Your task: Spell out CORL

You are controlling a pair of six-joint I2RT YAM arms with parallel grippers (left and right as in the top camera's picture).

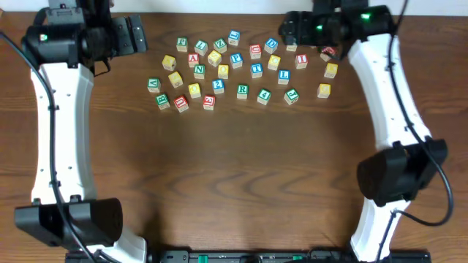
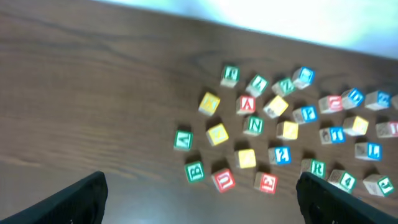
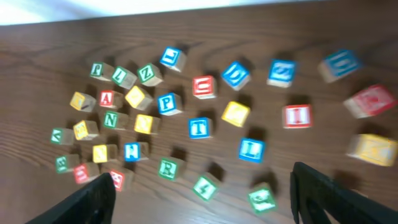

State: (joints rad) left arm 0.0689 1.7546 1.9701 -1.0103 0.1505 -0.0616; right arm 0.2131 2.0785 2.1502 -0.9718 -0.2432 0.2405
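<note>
Green R cube and blue L cube — apart, within the loose cluster of lettered cubes at the far edge of the table, yellow-topped cubes among them. Left gripper and right gripper — jaws spread wide, holding nothing.

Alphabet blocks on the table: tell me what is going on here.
The job is to spell CORL from the scatter of alphabet blocks on the wooden table. The left gripper and right gripper hover near them, both open and holding nothing. The green R block and blue L block lie loose among the others. No word is laid out yet.
</note>
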